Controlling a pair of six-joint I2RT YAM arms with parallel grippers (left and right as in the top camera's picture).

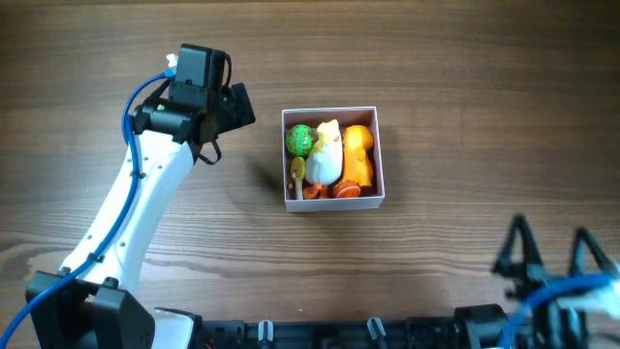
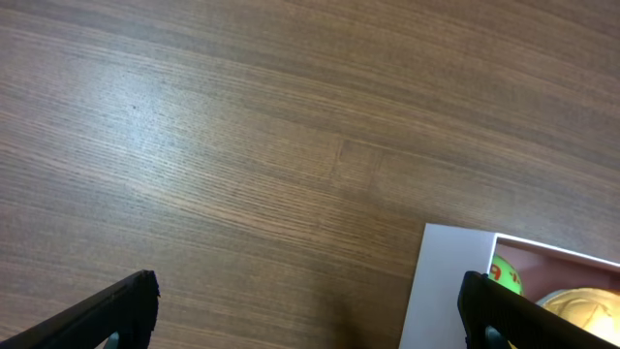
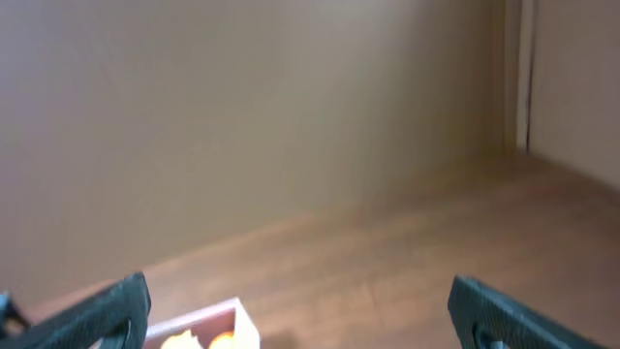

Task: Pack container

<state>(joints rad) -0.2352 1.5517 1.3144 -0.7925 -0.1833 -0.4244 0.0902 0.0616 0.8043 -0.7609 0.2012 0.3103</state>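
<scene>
Nearest the overhead lens is the left arm (image 1: 145, 184), a white link rising from its base at the near edge of the desk (image 1: 465, 78), well to the left of the container (image 1: 334, 204), and slanting up and away to a black wrist. A blue cable (image 1: 136, 102) loops along it. The wrist is turned so that the left jaws point mostly down at bare desk a short way off the container's left wall, not touching it. In the left wrist view the two dark fingers (image 2: 107, 315) stand far apart at the bottom corners. Only bare wood and the container's near corner (image 2: 446, 281) lie between them, so the left jaws are spread and hold nothing.

The container sits on the desk's middle, a square white-walled box with its top uncovered. Inside it, a green toy (image 1: 300, 140) lies in the far-left corner. A white toy (image 1: 325, 157) fills the centre, and an orange toy (image 1: 359, 155) lies along the right wall. Small reddish pieces (image 1: 325, 191) crowd the near wall.

Well to the right of the container and nearer the desk's front edge, the right arm (image 1: 567, 291) is raised high with only its tip in view. Its fingers (image 3: 97, 310) are likewise wide apart, so the right jaws are spread and empty. Its camera looks across the desk to a plain wall (image 3: 242, 107), with one corner of the container (image 3: 208, 325) at the bottom.
</scene>
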